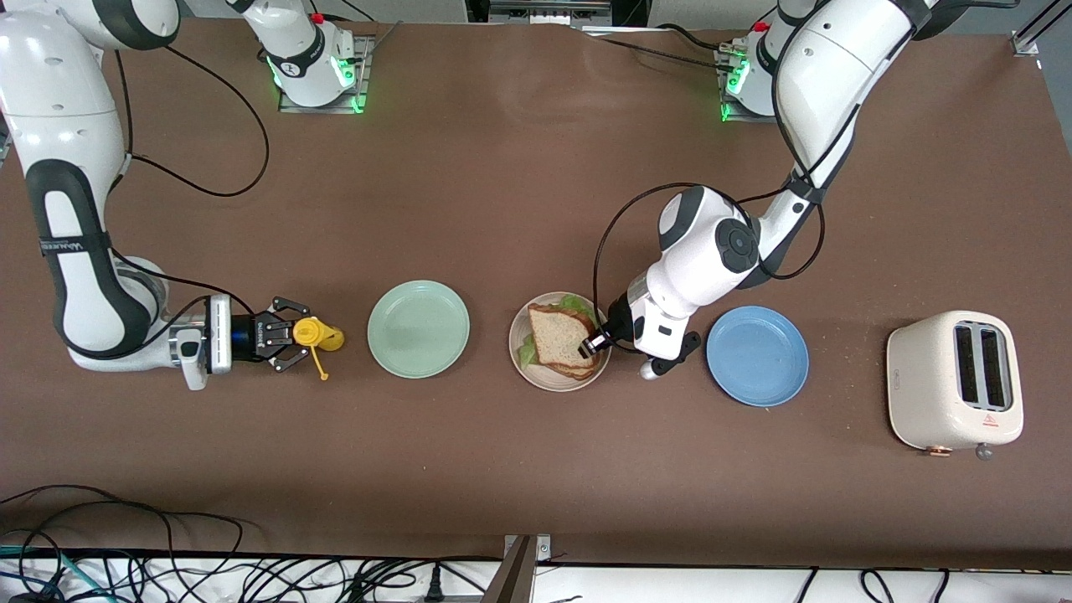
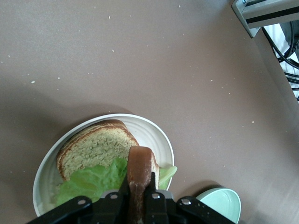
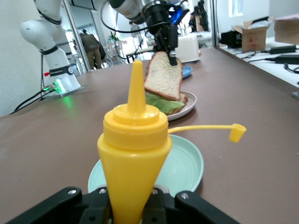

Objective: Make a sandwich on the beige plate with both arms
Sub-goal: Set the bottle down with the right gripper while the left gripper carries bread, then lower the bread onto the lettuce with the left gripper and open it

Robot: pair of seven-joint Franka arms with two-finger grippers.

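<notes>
The beige plate (image 1: 544, 383) lies mid-table with a bread slice (image 2: 96, 147) and a green lettuce leaf (image 1: 526, 352) on it. My left gripper (image 1: 596, 343) is shut on the crust edge of a second bread slice (image 1: 557, 333) and holds it tilted over the lettuce. In the left wrist view the gripper (image 2: 139, 184) pinches that crust (image 2: 139, 163) above the lettuce (image 2: 93, 182) and the plate (image 2: 156, 135). My right gripper (image 1: 295, 333) is shut on a yellow squeeze bottle (image 1: 322, 335) low over the table, beside the mint-green plate. The right wrist view shows the gripper (image 3: 133, 198) and the bottle (image 3: 135, 144).
A mint-green plate (image 1: 419, 328) lies between the bottle and the beige plate. A blue plate (image 1: 757, 356) lies beside the beige plate toward the left arm's end, with a cream toaster (image 1: 955, 381) past it. The bottle's cap (image 3: 237, 132) dangles open on its strap.
</notes>
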